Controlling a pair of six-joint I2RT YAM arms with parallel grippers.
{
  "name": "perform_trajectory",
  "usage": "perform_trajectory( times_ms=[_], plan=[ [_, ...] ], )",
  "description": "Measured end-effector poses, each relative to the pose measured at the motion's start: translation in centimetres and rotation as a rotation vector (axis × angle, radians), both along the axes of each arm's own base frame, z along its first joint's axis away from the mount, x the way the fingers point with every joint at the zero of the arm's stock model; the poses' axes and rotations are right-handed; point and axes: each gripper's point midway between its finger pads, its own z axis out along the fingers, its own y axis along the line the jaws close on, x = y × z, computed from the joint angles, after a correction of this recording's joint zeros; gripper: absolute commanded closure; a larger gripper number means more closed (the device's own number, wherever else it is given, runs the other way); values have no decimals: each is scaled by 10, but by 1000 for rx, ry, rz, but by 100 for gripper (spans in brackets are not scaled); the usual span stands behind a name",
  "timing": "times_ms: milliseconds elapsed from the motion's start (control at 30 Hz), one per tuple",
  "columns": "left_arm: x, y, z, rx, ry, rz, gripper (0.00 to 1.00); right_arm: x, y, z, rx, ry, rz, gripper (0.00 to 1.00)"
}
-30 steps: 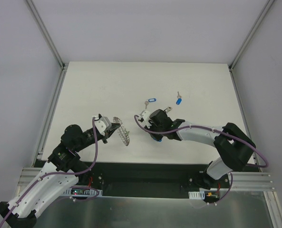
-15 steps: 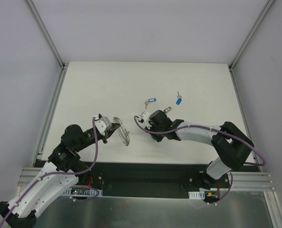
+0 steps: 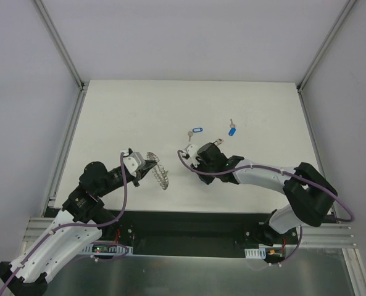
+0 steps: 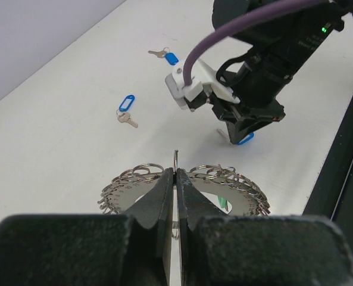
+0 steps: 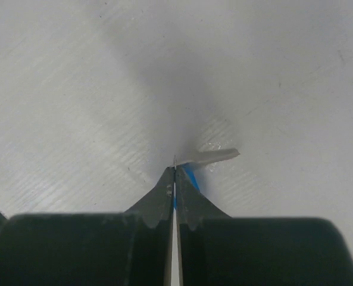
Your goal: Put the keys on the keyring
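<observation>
Since a second ago the right tool (image 5: 174, 171) has pinched fully shut and its wrist has edged toward 3 o'clock. It now clamps the head of one blue-tagged key (image 5: 215, 157) low over the bench (image 3: 139, 111), the silver blade poking out sideways. At its 9 o'clock the left tool (image 4: 175, 177) is closed tight on the keyring (image 4: 236, 193), while a second blue-tagged key (image 3: 195, 131) lies loose at 12 o'clock and a third blue-tagged key (image 3: 232, 130) near 1 o'clock.
</observation>
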Motion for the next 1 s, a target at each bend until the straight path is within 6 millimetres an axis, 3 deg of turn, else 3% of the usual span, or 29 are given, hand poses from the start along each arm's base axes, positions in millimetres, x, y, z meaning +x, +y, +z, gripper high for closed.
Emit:
perform_trajectory(
  times_ms=[100, 300, 500, 833, 1000],
  plan=[
    [-3, -2, 0, 4, -8, -22, 100, -1, -2, 22, 36, -32, 7, 99],
    [-11, -9, -1, 36, -49, -106, 100, 3, 3, 96, 197, -195, 39, 99],
    [-19, -27, -8, 79, -6, -241, 100, 3, 1, 154, 306, -336, 78, 98],
    [-22, -51, 16, 86, -3, -400, 100, -14, -8, 235, 394, -449, 178, 99],
    [-19, -61, 20, 94, 5, -453, 100, -26, -6, 265, 421, -442, 235, 99]
  ],
)
